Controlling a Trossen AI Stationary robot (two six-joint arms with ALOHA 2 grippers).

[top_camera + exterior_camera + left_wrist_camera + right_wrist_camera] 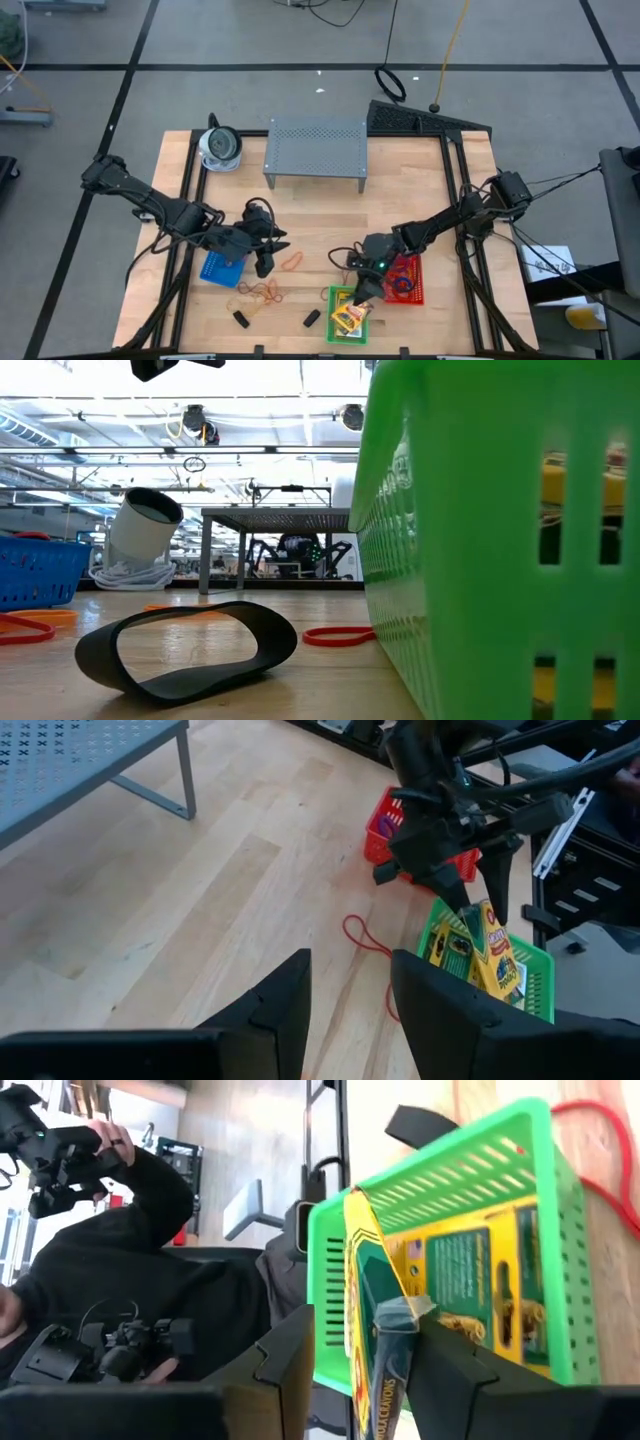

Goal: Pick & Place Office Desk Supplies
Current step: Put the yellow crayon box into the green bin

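**Right claw holds a crayon box over the green bin**

Your right claw (pixel 345 1365) is pinching a crayon box (pixel 378 1330) by its near end, fingers on the two broad faces. The box's long axis runs down from the claw, its far end reaching into the green bin (pixel 470 1165). In the left wrist view the box (pixel 490 945) hangs nose-down under the claw, its lower part already inside the bin's walls.

A second box (pixel 470 1285) lies flat on the bin floor, just ahead of and below the held one. So the drop spot sits directly under the claw, not off to a side. Judging from this, the next move is a short lowering and a release. The held box stands on edge against the flat one, so it may tip onto it as you let go.

The red bin (pixel 408 280) is just beside the green one, behind the claw on the arm's side.

Your left claw (pixel 348 990) is spread and holds nothing. It waits well apart, near the blue bin (pixel 221 270). Between it and the green bin a red band (pixel 368 942) lies loose on the wood, ahead of the left claw and nearer to the right claw than to it.
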